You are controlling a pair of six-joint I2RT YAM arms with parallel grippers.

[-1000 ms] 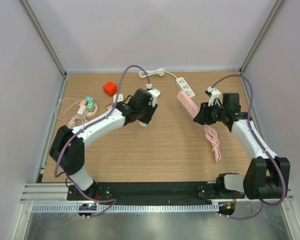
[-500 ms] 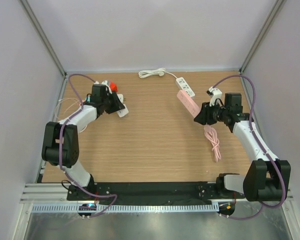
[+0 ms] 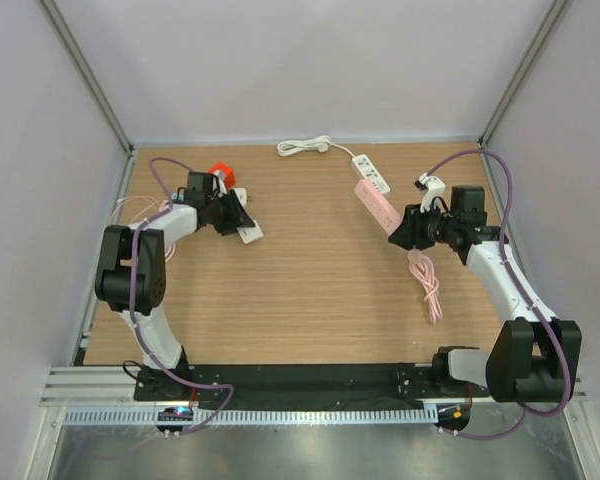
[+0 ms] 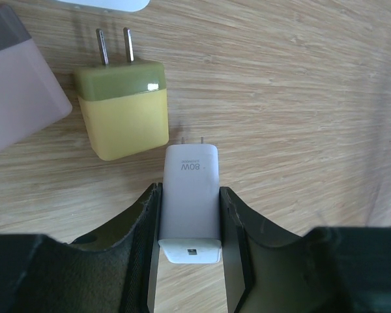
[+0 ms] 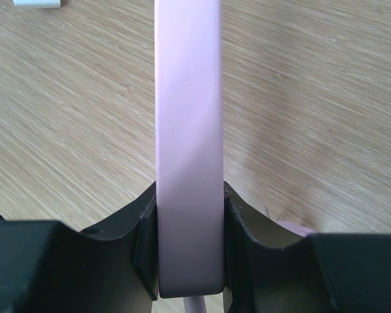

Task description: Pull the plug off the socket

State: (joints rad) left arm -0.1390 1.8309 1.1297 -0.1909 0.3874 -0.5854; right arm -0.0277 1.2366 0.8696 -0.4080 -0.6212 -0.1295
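My left gripper (image 3: 242, 229) is at the table's left side, shut on a white plug (image 4: 190, 194) marked 80W. The plug's two prongs point away from me and are bare, in no socket. It sits low over the wood, right beside a yellow plug (image 4: 123, 116) lying flat. The left gripper (image 4: 189, 193) presses both of the white plug's sides. My right gripper (image 3: 400, 231) is shut on the near end of the pink socket strip (image 3: 376, 205). In the right wrist view the strip (image 5: 188, 117) stands on edge between the right gripper (image 5: 189, 195) fingers, its outlets hidden.
A white power strip (image 3: 371, 173) with a coiled cord (image 3: 305, 147) lies at the back. A red cube (image 3: 220, 170) sits behind the left gripper. The pink cable (image 3: 427, 285) trails toward the table's front edge. A pale pink block (image 4: 19, 85) is left of the yellow plug.
The left arm has swung from the table's middle to the far left, carrying the white plug. The right arm and the pink strip have stayed put.
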